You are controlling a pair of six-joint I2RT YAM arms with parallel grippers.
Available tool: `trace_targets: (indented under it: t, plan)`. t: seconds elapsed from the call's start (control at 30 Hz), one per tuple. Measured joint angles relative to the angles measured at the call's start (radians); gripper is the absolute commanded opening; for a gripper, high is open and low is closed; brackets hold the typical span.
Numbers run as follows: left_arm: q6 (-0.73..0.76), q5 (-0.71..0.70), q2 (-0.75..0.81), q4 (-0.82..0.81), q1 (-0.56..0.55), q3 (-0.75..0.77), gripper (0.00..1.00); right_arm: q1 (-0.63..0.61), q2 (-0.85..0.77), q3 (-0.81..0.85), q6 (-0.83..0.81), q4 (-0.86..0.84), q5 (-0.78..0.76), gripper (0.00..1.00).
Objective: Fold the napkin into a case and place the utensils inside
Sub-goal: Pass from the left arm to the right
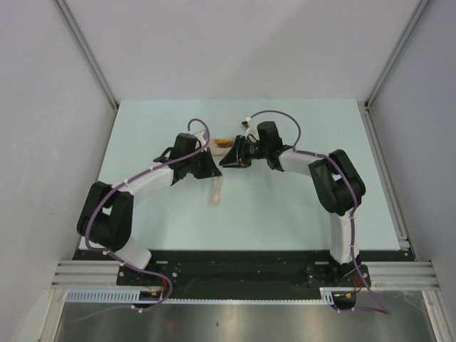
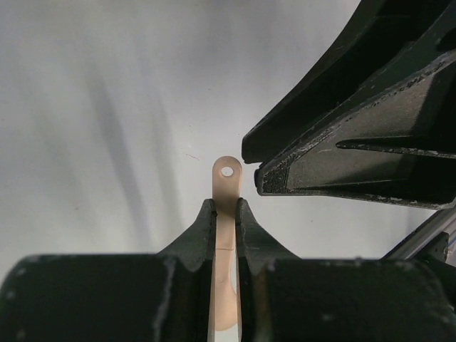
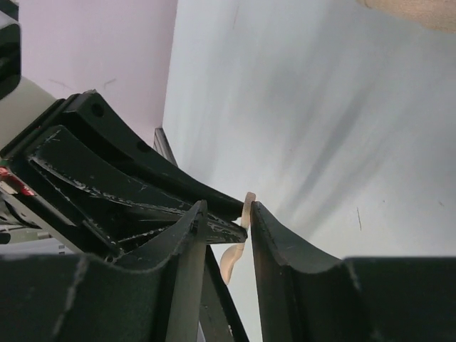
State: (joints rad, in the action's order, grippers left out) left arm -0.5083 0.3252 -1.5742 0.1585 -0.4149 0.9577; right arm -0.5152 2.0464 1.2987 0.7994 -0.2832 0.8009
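My left gripper point(image 1: 206, 169) is shut on the handle of the light wooden spoon point(image 1: 216, 191), whose bowl hangs down toward the table. In the left wrist view the handle end with its small hole point(image 2: 226, 172) sticks up past the left gripper point(image 2: 226, 206). My right gripper point(image 1: 234, 157) faces it from the right. Its fingers point(image 2: 342, 171) are part open and end just beside the spoon's tip. In the right wrist view the right gripper point(image 3: 228, 204) frames the spoon point(image 3: 232, 260) and a left finger point(image 3: 142, 206). A tan bit of napkin point(image 1: 224, 142) shows behind the grippers, mostly hidden.
The pale table point(image 1: 299, 206) is ringed by grey walls with a rail point(image 1: 385, 171) along its right edge. Both arm bases stand on the black bar point(image 1: 235, 274) at the near edge. A corner of tan cloth point(image 3: 420, 8) shows at the top of the right wrist view.
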Motion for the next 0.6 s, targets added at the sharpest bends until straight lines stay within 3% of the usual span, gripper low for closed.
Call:
trace_targets:
  t: [0.37,0.53,0.6]
  plan:
    - [0.0,-0.008,0.004,-0.008,-0.019,0.003,0.0,-0.011,0.005,0.0,-0.031,0.05,-0.026,0.33]
    - [0.0,-0.008,0.004,-0.015,-0.024,0.016,0.0,-0.012,0.007,0.0,-0.033,0.059,-0.028,0.25]
    - [0.0,-0.008,0.005,-0.016,-0.026,0.02,0.0,-0.013,0.007,0.0,-0.031,0.06,-0.027,0.15]
